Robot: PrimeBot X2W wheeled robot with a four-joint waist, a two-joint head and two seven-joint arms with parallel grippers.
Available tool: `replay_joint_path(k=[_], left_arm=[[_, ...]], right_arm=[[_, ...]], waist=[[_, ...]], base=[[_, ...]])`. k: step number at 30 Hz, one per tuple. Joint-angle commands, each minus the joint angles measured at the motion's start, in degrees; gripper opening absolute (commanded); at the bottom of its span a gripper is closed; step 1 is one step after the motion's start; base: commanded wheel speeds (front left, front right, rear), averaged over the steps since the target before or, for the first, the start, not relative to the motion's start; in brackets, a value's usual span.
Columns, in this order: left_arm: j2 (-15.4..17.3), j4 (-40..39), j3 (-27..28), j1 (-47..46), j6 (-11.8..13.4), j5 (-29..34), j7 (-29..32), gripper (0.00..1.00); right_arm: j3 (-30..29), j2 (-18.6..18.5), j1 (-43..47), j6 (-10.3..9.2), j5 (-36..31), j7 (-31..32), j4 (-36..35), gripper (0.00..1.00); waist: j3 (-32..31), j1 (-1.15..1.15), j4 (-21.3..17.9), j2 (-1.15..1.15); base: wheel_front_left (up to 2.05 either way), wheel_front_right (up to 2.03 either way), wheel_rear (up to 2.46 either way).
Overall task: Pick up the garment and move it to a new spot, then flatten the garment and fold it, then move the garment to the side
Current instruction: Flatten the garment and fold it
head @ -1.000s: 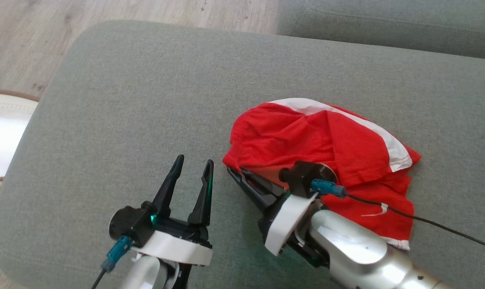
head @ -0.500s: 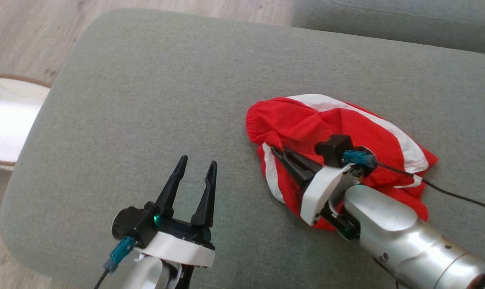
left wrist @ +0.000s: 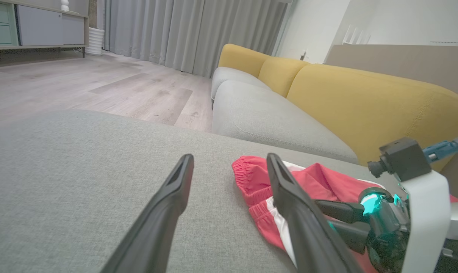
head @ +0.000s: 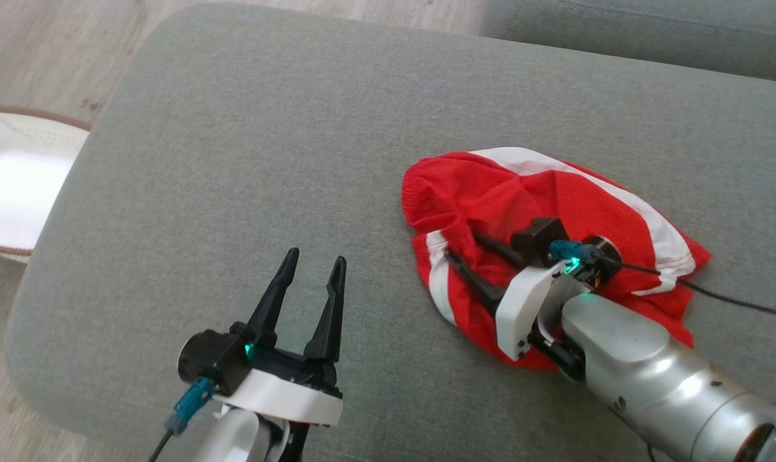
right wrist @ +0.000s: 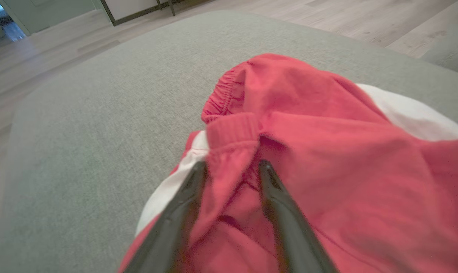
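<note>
The garment (head: 574, 199) is a pair of red shorts with white side stripes, lying crumpled on the right half of the grey cushion (head: 246, 160). My right gripper (head: 463, 244) rests on its left part, pointing up-left. In the right wrist view the fingers of the right gripper (right wrist: 232, 165) stand apart, with a ridge of the garment (right wrist: 327, 151) near the elastic waistband lying loose between them. My left gripper (head: 316, 256) hovers open over bare cushion left of the garment. The left wrist view shows the left gripper (left wrist: 229, 157) holding nothing, with the garment (left wrist: 251, 178) just to its right.
A white object with a brown rim (head: 9, 179) lies on the wooden floor past the cushion's left edge. A second grey cushion (head: 651, 32) adjoins at the top right, and a yellow sofa back (left wrist: 365, 98) rises behind. A black cable (head: 734, 298) trails from the right wrist across the garment.
My right gripper carried the garment's left edge inward over the rest, then its fingers parted from shut. The garment is more bunched. The head camera shifted a little; the left gripper stayed still.
</note>
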Motion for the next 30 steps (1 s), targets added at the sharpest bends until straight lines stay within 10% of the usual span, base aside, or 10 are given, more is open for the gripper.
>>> replay_joint_path(k=[1,13,22,30], left_arm=[[0.04,-1.66,1.94,-2.62,0.0,-0.11,-0.55,1.0],[0.04,-1.86,4.92,-2.25,0.02,1.61,-0.55,1.0],[0.11,-1.88,8.21,-1.88,-0.29,4.47,-0.55,1.0],[4.17,1.34,4.65,-2.79,-0.41,2.98,-0.55,1.0]], right_arm=[[0.01,0.77,-1.95,-0.04,-1.43,-1.1,0.35,1.0],[-13.75,0.28,-0.72,-0.04,-7.94,-1.82,-3.82,1.0],[-39.41,-3.5,14.06,-0.04,-19.56,-1.83,-16.88,1.0],[-62.43,2.67,33.59,-0.04,-33.77,-1.84,-28.3,1.0]], waist=[[-0.16,0.0,-0.63,0.0],[-2.74,0.0,-6.13,0.0],[-3.6,0.0,-10.75,0.0],[-3.02,0.0,-13.73,0.0]], base=[[0.0,0.0,0.0],[0.0,0.0,0.0],[0.0,0.0,0.0],[0.0,0.0,0.0]])
